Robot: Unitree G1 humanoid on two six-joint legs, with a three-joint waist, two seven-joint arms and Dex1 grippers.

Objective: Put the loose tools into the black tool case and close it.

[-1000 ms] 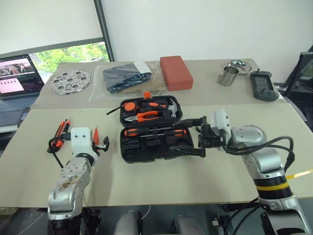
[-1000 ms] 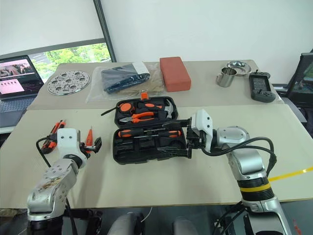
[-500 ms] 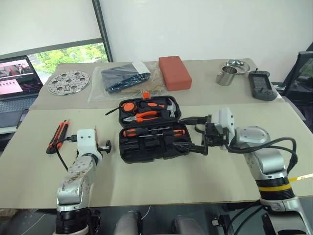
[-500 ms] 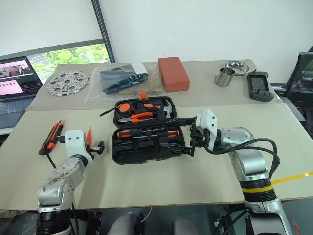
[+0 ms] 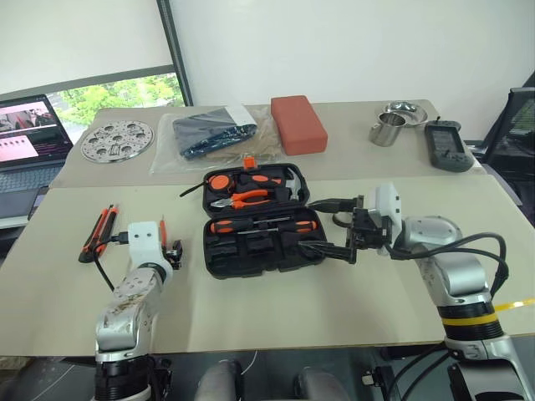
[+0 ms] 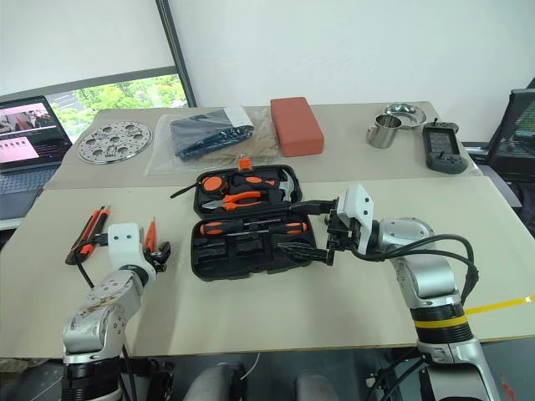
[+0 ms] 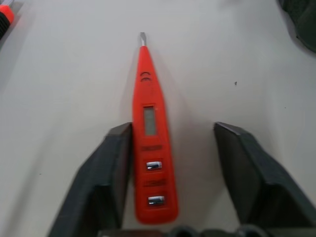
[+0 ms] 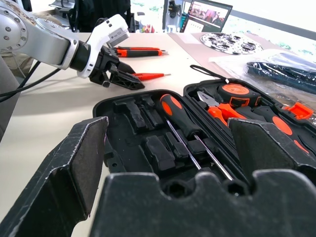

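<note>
Out beyond my left hand and to its left lies the orange-and-black utility knife (image 5: 99, 231) on the bare table (image 5: 276, 309). It may be two slim tools side by side, I can't make that out from here. My left gripper (image 7: 173, 127) sits low over the table with its jaws parted. The slim orange tester screwdriver (image 7: 148, 133) lies lengthwise between them, its metal tip pointing away from my wrist. One finger (image 7: 111, 168) rests against the tester's side. The other finger (image 7: 247, 168) stands clear of it with table showing in the gap, so I have no grip on it.

To the right of that hand, and just in front of my right one, the black tool case (image 5: 217, 266) lies open and flat. The near half holds the two orange-black-handled screwdrivers (image 5: 259, 224) along its far edge, above empty moulded slots. The far half holds the tape measure (image 5: 221, 180), pliers (image 5: 242, 199) and a hammer (image 5: 292, 180). The orange latch (image 5: 250, 161) sticks out at its far rim.

My right gripper (image 5: 311, 225) points leftward, level, at the right edge of the case's near half. Its fingers (image 8: 84, 163) are spread wide and hold nothing.

Well beyond both hands, on the far table, are a perforated metal disc (image 5: 119, 139), a clear bag (image 5: 213, 134), a red block (image 5: 299, 123) and a steel cup (image 5: 386, 131).
</note>
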